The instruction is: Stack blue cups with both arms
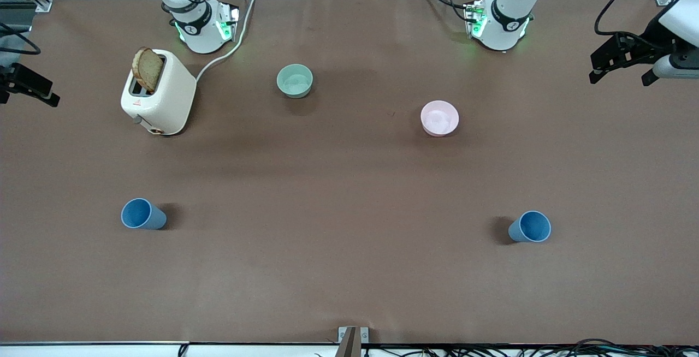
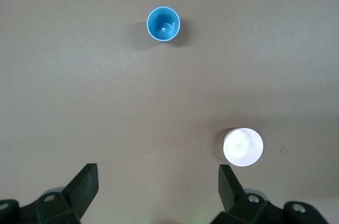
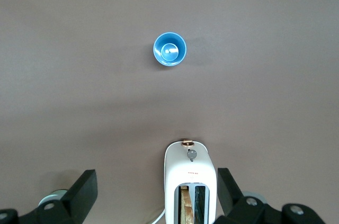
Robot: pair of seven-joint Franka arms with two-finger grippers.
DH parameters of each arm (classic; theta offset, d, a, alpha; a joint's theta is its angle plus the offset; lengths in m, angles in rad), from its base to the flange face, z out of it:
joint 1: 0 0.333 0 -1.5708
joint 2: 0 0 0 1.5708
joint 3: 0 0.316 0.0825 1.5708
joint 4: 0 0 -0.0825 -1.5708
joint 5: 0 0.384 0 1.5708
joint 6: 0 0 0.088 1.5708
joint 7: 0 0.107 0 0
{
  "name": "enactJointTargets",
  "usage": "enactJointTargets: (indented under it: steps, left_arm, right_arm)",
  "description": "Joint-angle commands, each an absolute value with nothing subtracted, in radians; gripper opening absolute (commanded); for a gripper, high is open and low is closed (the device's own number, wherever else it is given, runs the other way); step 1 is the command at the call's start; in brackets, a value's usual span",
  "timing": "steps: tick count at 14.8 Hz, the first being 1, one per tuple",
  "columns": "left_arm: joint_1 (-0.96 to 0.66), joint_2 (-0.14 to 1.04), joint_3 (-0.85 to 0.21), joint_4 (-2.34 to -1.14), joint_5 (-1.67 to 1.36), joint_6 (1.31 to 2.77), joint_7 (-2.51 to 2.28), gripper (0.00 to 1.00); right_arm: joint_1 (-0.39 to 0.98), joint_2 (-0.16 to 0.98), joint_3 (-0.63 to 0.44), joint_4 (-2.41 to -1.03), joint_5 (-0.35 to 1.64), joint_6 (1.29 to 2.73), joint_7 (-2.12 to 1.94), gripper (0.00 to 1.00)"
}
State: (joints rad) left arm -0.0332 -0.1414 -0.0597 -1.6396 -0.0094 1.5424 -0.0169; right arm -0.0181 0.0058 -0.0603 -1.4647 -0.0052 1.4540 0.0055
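Both claws, left claw [image 2: 156, 189] and right claw [image 3: 156, 192], agape; blue cups [image 1: 143, 214] [image 1: 530, 227] empty, upright, well apart.

Cup one [image 1: 143, 214]: we see matte blue, upright, toward the right arm's end.
Cup two [image 1: 530, 227]: identical, upright, well apart, toward the left arm's end.

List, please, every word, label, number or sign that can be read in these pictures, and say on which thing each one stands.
No text can be read with certainty.
Toaster: a small red mark on its end face in the front view, and a line of tiny print under its knob in the right wrist view, both too small to read.
Blue cups, green bowl, pink bowl: no markings.
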Motion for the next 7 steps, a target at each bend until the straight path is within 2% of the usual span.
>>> enactJointTargets:
  steps: [1,5,7]
  left_arm:
    - [-0.032,-0.133,-0.063,-1.611,0.011,1.525,-0.021,1.0]
    - [-0.023,0.042,-0.055,-1.502,0.014,1.54,-0.006,1.0]
    - [-0.012,0.118,-0.046,-1.521,0.017,1.708,-0.008,1.0]
  right_arm:
    - [-0.031,-0.009,-0.054,-1.482,-0.005,1.465,-0.006,1.0]
    - [-0.031,-0.009,-0.054,-1.482,-0.005,1.468,-0.006,1.0]
    - [-0.035,-0.008,-0.054,-1.486,-0.005,1.468,-0.006,1.0]
